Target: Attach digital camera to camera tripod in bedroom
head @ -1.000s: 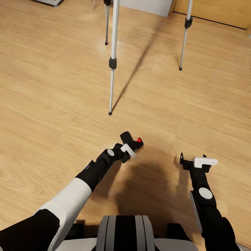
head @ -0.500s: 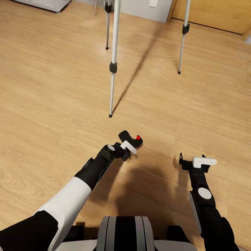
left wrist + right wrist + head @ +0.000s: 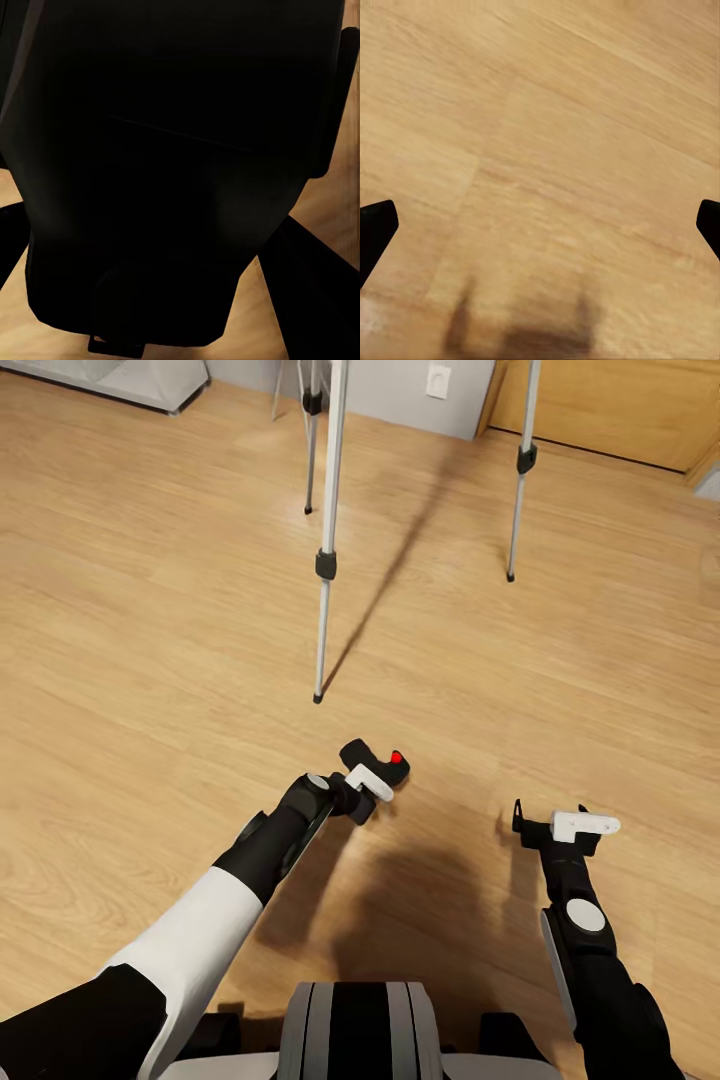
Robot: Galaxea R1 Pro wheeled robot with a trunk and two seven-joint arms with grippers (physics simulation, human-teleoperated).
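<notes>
The view has tipped up, showing more of the camera tripod [image 3: 325,560]; left gripper [image 3: 372,775] fingers grasp the digital camera [image 3: 385,762], right gripper [image 3: 560,822] fingers spread, empty

My left gripper [image 3: 372,788] holds the digital camera [image 3: 383,764], a small black body with its round red button facing up, above the wood floor. Ahead stands the camera tripod [image 3: 326,564]: three silver legs with black joints, feet planted on the floor.
</notes>
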